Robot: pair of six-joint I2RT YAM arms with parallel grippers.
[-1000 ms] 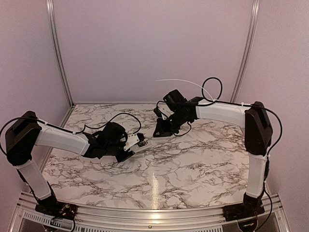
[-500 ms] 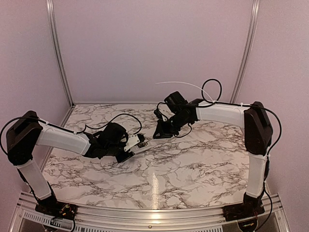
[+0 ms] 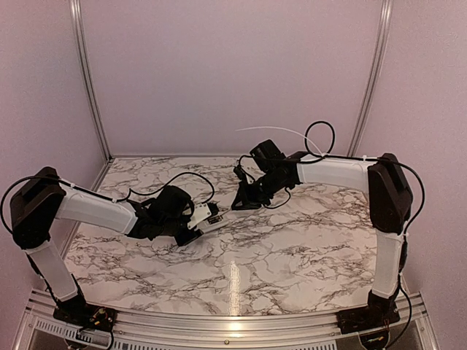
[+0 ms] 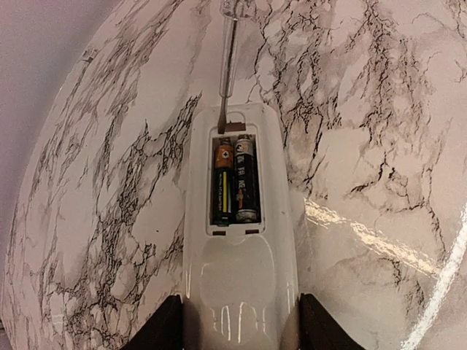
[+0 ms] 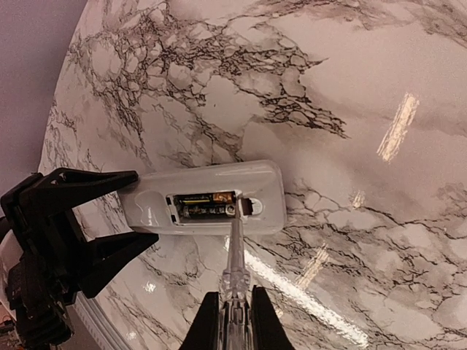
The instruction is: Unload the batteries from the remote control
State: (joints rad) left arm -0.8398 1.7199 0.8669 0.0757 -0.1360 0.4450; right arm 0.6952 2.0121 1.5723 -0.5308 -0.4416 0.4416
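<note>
The white remote control (image 4: pixel 237 277) lies back up, its cover off, with two batteries (image 4: pixel 235 181) side by side in the dark recess. My left gripper (image 4: pixel 241 324) is shut on the remote's near end, one finger on each long side. My right gripper (image 5: pixel 234 321) is shut on a clear-handled slim tool (image 5: pixel 235 255). The tool's flat tip rests at the far end of the recess, against the batteries' (image 5: pixel 206 205) ends. In the top view the remote (image 3: pixel 208 217) sits low over the table between the left gripper (image 3: pixel 195 222) and the right gripper (image 3: pixel 244 198).
The marble-patterned table (image 3: pixel 292 248) is glossy with light reflections. Pink walls and aluminium posts (image 3: pixel 87 80) enclose the back and sides. Black cables (image 3: pixel 321 135) loop above the right arm and behind the left wrist.
My right gripper has shifted slightly right and down, bringing the tool's tip to the remote's open recess. The left gripper and the remote have stayed nearly still.
</note>
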